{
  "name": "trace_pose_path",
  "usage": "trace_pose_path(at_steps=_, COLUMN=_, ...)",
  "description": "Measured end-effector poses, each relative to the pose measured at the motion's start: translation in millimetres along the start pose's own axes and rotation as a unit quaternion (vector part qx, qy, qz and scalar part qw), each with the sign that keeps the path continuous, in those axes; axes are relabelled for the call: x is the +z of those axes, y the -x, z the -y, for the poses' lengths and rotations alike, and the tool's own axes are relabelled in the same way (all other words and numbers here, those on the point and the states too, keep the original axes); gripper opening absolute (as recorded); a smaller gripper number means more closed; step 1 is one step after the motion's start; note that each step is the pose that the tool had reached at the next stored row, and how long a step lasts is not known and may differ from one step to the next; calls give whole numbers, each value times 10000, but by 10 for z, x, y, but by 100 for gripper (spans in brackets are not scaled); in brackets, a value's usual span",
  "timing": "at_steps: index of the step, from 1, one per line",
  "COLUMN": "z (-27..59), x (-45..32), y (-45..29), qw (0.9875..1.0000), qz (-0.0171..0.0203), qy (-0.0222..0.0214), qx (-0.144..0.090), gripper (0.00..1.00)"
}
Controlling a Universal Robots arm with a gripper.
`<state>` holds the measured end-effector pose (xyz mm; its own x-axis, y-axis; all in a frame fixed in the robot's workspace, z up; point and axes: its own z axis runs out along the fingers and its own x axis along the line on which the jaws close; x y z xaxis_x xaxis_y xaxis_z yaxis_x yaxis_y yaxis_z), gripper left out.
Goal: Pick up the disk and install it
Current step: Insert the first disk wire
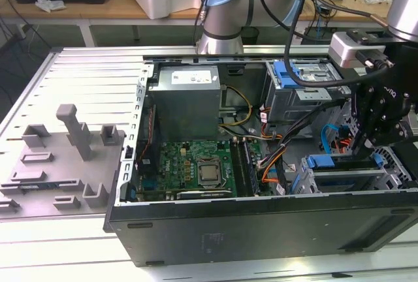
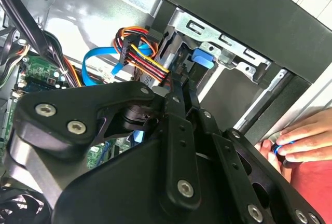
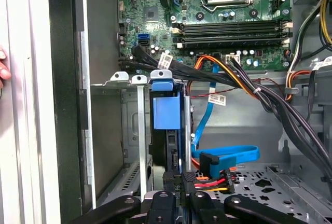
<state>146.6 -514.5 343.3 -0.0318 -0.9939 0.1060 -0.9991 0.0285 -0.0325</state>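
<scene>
Black gripper (image 1: pixel 363 146) fingers together, clamped on the disk's (image 3: pixel 167 130) rear edge | disk stands edgewise in the drive cage (image 3: pixel 132 130) straight ahead | rigid, dense, shock-sensitive; blue side rails offer the safest hold | person's hand (image 2: pixel 303 141) rests alongside.

Exterior view looks down at an angle over the open computer case (image 1: pixel 261 223), far enough back to take in the whole chassis and my arm at the exterior view's right. First wrist view sits close inside the case, looking past my gripper (image 3: pixel 179 195) along the drive cage (image 3: pixel 136 130) toward the motherboard (image 3: pixel 228 22). Second wrist view is closer, behind my gripper linkage. Both wrist views share the cage and cables.
</scene>
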Motion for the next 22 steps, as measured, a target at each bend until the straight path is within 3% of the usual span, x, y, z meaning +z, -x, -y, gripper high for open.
trace_pose_path(at_steps=4, z=1, x=1, y=-12, qw=10000, qz=58, qy=3, qx=16, gripper=17)
trace_pose_path(at_steps=22, z=3, x=31, y=-26, qw=10000, qz=58, qy=4, qx=25, gripper=17)
